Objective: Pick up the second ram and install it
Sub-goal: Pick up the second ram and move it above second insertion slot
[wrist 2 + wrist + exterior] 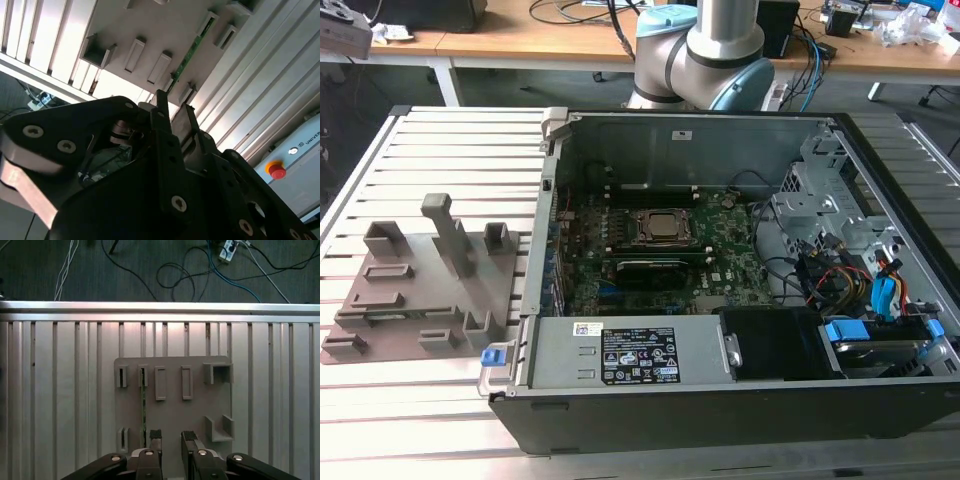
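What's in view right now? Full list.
second ram: 1, green, on edge in the holder tray
holder tray: 1, grey, on the table, exterior view's left of the case
computer case: 1, black, open, on the table
motherboard: 1, green, inside the case
CPU socket: 1, metallic, on the motherboard
table: 1, silver, slatted
cables: several, dark and blue, on the floor
button: 1, red, on a pale box
arm: 1, grey and light blue, behind the case
gripper: 1, black, over the tray, jaws open, empty
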`<state>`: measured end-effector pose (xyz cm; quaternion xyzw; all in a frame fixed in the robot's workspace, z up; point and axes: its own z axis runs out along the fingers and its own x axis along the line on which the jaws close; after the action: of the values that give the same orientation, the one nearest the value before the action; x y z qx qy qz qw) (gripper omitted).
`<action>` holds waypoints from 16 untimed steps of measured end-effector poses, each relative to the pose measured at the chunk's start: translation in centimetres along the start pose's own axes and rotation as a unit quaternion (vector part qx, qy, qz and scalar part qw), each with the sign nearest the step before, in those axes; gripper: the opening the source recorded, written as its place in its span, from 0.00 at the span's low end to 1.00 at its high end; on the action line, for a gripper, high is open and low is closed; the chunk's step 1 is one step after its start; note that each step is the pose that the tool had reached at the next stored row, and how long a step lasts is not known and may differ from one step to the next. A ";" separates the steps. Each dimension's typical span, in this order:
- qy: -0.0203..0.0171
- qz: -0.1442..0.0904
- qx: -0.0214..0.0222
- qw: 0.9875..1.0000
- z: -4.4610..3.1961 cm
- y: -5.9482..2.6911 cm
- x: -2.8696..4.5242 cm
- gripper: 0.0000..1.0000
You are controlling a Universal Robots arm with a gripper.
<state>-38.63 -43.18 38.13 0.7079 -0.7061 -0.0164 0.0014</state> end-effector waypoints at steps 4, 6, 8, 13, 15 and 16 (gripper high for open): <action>0.000 0.000 0.000 1.000 0.28 0.00 0.06 0.30; 0.000 0.012 0.000 1.000 0.68 -0.02 0.35 0.30; -0.001 0.027 0.001 1.000 0.88 -0.15 0.42 0.30; -0.001 0.027 0.001 1.000 1.12 -0.68 0.74 0.30; -0.001 0.027 0.001 1.000 1.51 -0.79 0.96 0.30; -0.001 0.027 0.000 1.000 1.79 -0.80 1.10 0.30</action>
<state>-37.87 -44.24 36.29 0.6887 -0.7249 -0.0165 0.0011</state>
